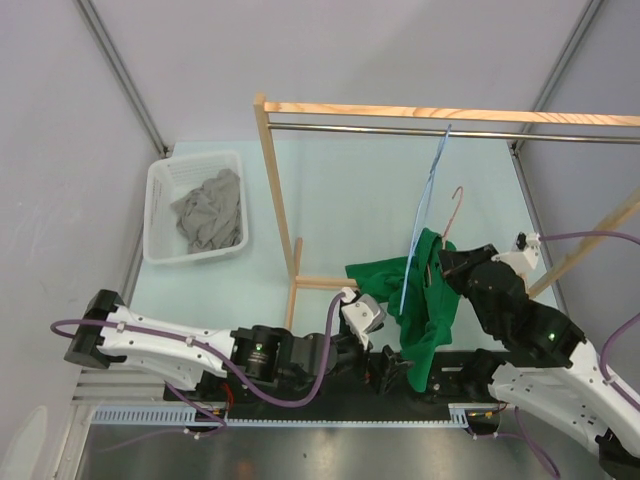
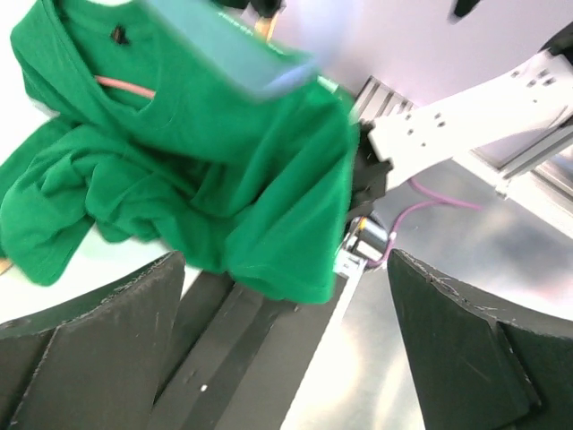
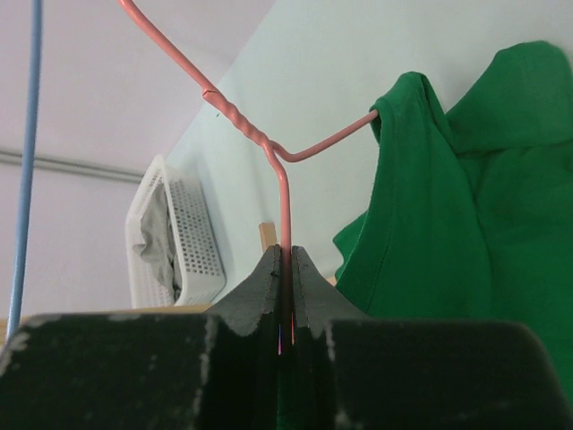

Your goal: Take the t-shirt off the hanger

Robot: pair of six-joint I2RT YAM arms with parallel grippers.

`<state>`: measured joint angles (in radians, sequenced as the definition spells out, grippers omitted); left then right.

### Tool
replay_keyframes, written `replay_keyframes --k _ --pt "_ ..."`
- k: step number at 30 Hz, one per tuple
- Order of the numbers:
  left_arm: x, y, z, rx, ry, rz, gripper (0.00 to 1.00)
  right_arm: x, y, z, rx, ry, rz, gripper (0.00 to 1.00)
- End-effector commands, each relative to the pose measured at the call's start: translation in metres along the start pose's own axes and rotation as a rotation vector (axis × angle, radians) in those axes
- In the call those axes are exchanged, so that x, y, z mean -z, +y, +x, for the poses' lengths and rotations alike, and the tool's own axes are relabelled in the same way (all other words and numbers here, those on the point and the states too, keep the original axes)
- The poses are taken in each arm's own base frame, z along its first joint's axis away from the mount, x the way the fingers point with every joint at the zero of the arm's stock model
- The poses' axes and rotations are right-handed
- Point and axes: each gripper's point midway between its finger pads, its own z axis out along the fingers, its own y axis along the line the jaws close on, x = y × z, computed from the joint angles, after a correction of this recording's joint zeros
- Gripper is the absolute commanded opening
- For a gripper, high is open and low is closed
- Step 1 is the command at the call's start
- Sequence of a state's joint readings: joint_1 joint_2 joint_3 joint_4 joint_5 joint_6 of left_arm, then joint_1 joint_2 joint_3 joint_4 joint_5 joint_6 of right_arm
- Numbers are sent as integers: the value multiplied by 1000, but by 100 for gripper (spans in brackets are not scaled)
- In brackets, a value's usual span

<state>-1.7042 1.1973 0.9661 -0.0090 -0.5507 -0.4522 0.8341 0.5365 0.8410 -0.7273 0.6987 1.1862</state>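
Note:
The green t-shirt [image 1: 420, 310] hangs bunched on a pink wire hanger [image 1: 455, 210], above the table's near edge. My right gripper [image 1: 447, 262] is shut on the hanger's wire just below its twisted neck [image 3: 285, 215] and holds it up; the shirt [image 3: 466, 224] drapes from the hanger's right shoulder. My left gripper [image 1: 395, 370] is open at the shirt's hanging hem [image 2: 286, 278], with its fingers [image 2: 98, 340] spread wide on either side and touching nothing. In the left wrist view a short piece of pink wire [image 2: 125, 86] shows inside the collar.
A white basket [image 1: 160, 200] holding grey cloth stands at the back left. A wooden rack [image 1: 275, 180] with a metal rail [image 1: 400, 128] crosses the table, and a blue hanger [image 1: 425, 210] hangs from the rail beside the shirt. The right arm's gripper is close beside the shirt.

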Motion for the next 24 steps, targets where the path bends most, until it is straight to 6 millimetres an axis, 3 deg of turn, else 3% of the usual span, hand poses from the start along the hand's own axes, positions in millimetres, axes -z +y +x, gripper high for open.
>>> replay_keyframes --k 1,8,11,13,14,16,19,20,22,23,24 --pt "-1 -22 -39 57 -81 43 100 -6 21 -32 -84 -150 -1 0" --pt "-19 -27 -35 18 -78 28 100 -10 27 -25 -87 -131 17 0" --pt "-29 -16 -27 0 -61 -30 100 -8 28 -25 -94 -123 17 0" --pt "-37 -11 -30 6 -62 -78 97 -6 29 -23 -98 -115 9 0" --pt "-39 -2 -20 -24 -20 -112 93 -6 28 -23 -99 -116 10 0" --pt "-46 -1 -20 -27 -6 -130 86 -5 28 -23 -97 -112 9 0" --pt "-53 -2 -21 -31 10 -118 64 -3 32 -23 -97 -104 -6 0" --pt "-54 -1 -21 -31 9 -119 50 -3 33 -22 -86 -99 -11 0" --pt "-55 0 -21 -29 14 -116 31 -2 36 -23 -86 -99 -34 0" --pt "-53 4 -19 -36 25 -128 8 -2 37 -19 -78 -83 -49 0" --pt "-52 7 -18 -39 27 -143 0 0 36 -18 -67 -75 -66 0"
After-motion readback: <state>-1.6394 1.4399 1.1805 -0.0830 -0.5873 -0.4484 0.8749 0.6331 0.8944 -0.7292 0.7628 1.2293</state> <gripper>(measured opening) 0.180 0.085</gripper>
